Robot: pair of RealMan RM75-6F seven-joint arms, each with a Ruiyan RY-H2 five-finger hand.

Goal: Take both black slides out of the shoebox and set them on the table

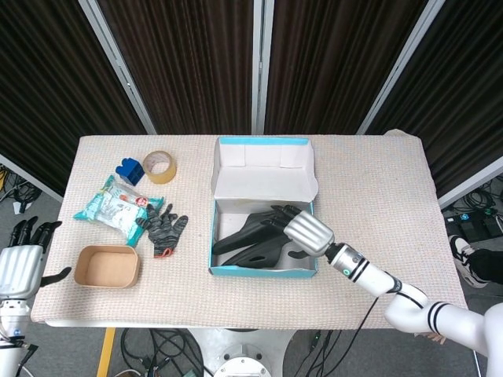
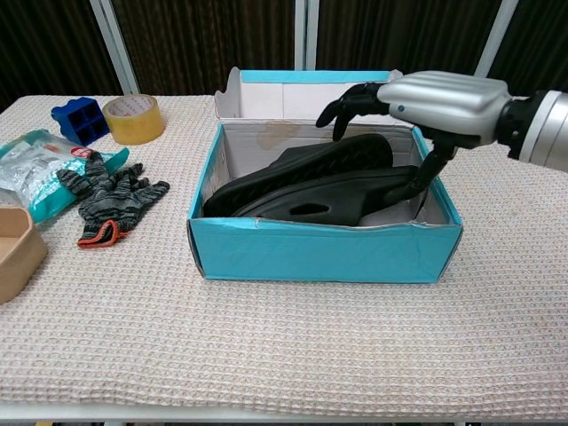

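Observation:
Two black slides [image 1: 259, 234] [image 2: 312, 182] lie together inside the open blue shoebox [image 1: 263, 272] [image 2: 319, 251] at the table's middle. My right hand [image 1: 302, 228] [image 2: 426, 105] hovers over the box's right end, just above the slides, fingers spread and holding nothing; its thumb reaches down beside the nearer slide's right end. My left hand [image 1: 19, 265] hangs open off the table's left edge, far from the box, and shows only in the head view.
Left of the box lie grey knit gloves [image 1: 162, 225] [image 2: 109, 201], a snack packet [image 1: 114, 206], a tape roll [image 1: 160, 166] [image 2: 134, 118], a blue block [image 1: 130, 171] [image 2: 80, 119] and a brown paper bowl [image 1: 108, 266]. The box's lid flap [image 1: 266, 169] stands up behind it.

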